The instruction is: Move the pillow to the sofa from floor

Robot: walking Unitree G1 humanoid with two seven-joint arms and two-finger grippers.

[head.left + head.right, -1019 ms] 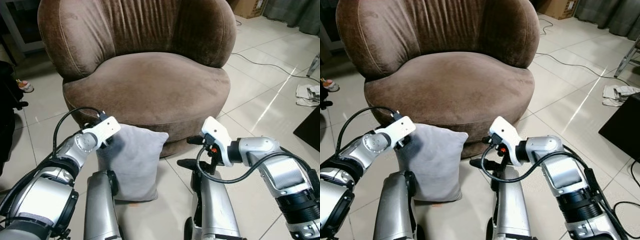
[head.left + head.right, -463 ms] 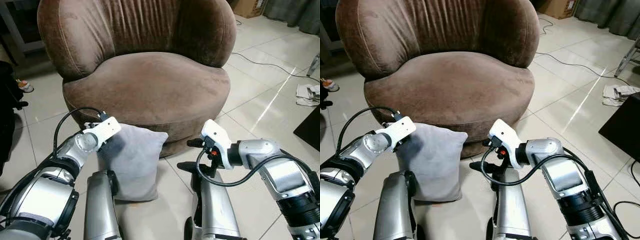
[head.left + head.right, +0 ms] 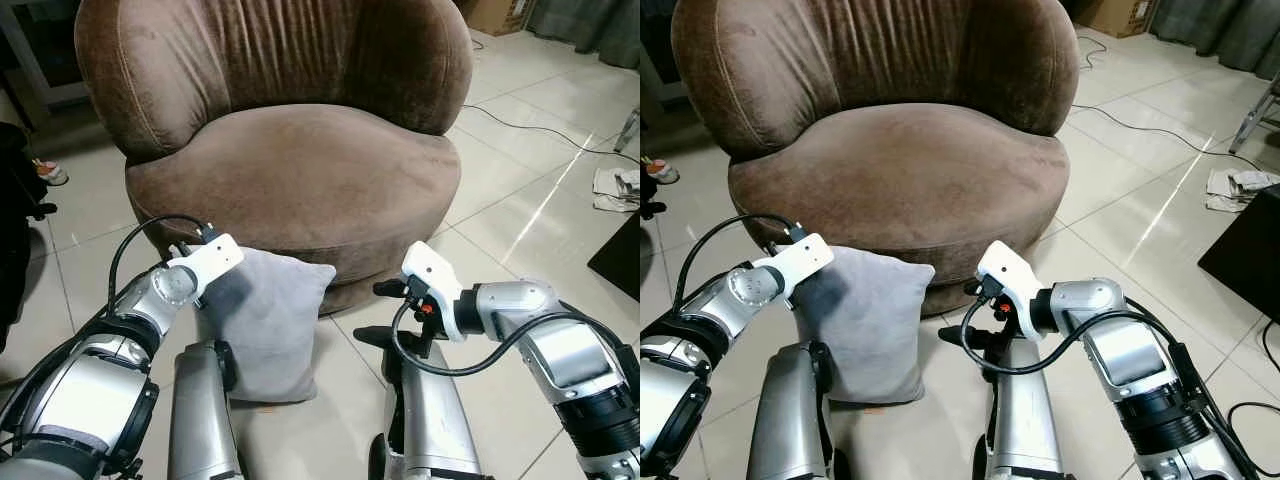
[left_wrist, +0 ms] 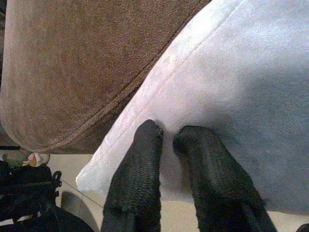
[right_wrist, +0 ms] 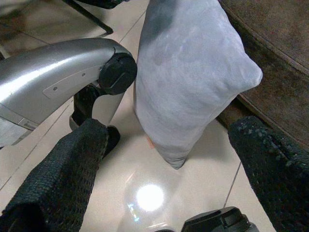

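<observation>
The pillow stands on the floor, leaning against the front of the sofa. The left gripper pinches a fold near the pillow's upper corner, fingers nearly together. The right gripper hangs spread wide beside the pillow's far edge. With only that small pinch, the fabric could slip free on lifting.
</observation>
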